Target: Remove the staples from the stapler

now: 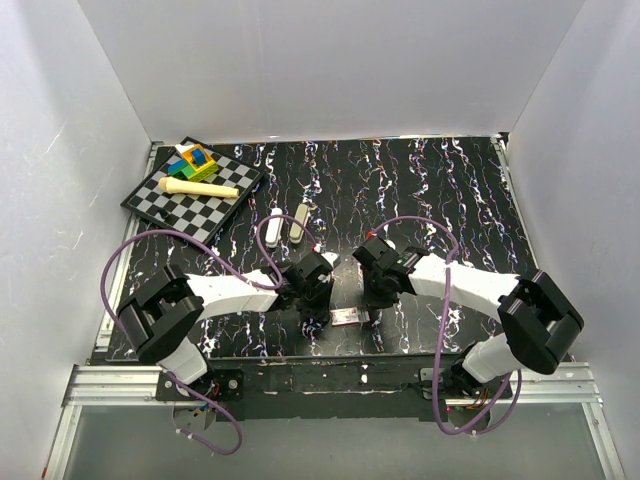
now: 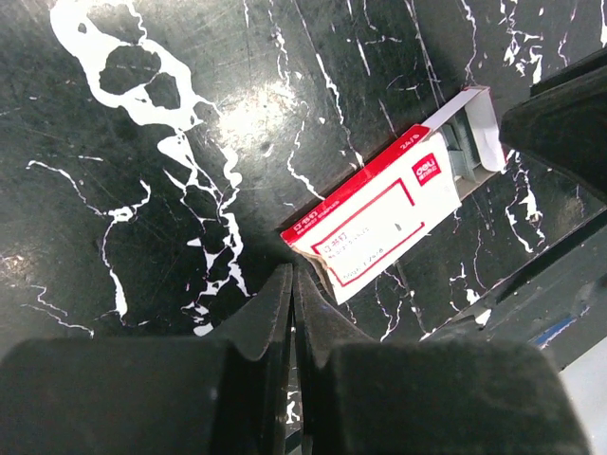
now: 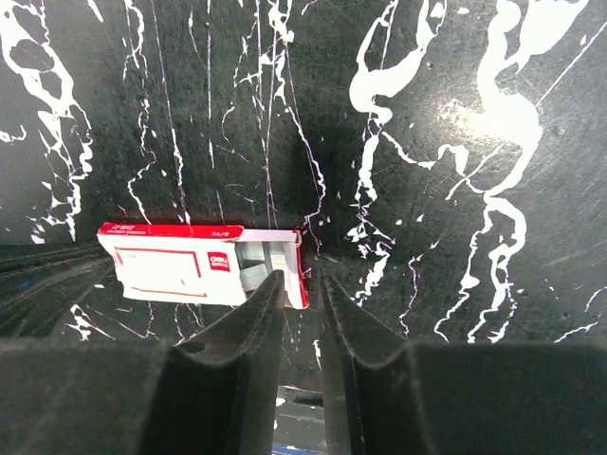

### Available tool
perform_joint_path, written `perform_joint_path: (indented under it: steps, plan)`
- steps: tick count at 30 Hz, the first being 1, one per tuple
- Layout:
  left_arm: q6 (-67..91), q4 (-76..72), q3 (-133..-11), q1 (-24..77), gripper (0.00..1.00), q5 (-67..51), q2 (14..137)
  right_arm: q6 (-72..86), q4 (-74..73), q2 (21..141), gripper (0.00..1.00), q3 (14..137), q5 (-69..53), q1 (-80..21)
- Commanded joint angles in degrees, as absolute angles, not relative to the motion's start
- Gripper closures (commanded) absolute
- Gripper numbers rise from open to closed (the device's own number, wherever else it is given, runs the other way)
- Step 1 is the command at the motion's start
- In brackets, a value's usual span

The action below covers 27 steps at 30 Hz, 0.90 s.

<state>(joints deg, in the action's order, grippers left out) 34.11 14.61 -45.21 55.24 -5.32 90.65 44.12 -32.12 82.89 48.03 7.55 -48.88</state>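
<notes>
The stapler is a slim white bar on the black marbled table, behind both grippers. A second similar white bar lies right beside it. Neither shows in the wrist views. A red and white staple box lies flat between the grippers, its drawer end open with staples showing inside. My left gripper is shut and empty, its tip next to the box's closed end. My right gripper is open by a narrow gap and empty, with one finger over the box's open end.
A chessboard lies at the far left, with a cream cylinder and coloured blocks on it. White walls enclose the table on three sides. An aluminium rail runs along the near edge.
</notes>
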Motion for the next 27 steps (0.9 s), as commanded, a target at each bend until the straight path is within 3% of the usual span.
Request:
perform_joint_path:
  steps: [1, 5, 27]
  plan:
    - [34.2, 15.8, -43.9, 55.5, 1.00, -3.9, 87.5, 43.3, -32.8, 80.4, 0.68, 48.5, 7.9, -49.3]
    - [34.2, 16.3, -44.0, 55.5, 1.00, -3.6, 86.9, 43.0, -32.0, 78.5, 0.55, 47.5, 7.2, -49.4]
    - [33.6, 16.6, -47.2, 55.5, 1.00, -4.0, 88.9, 44.4, -29.6, 83.6, 0.54, 47.0, 5.4, -51.4]
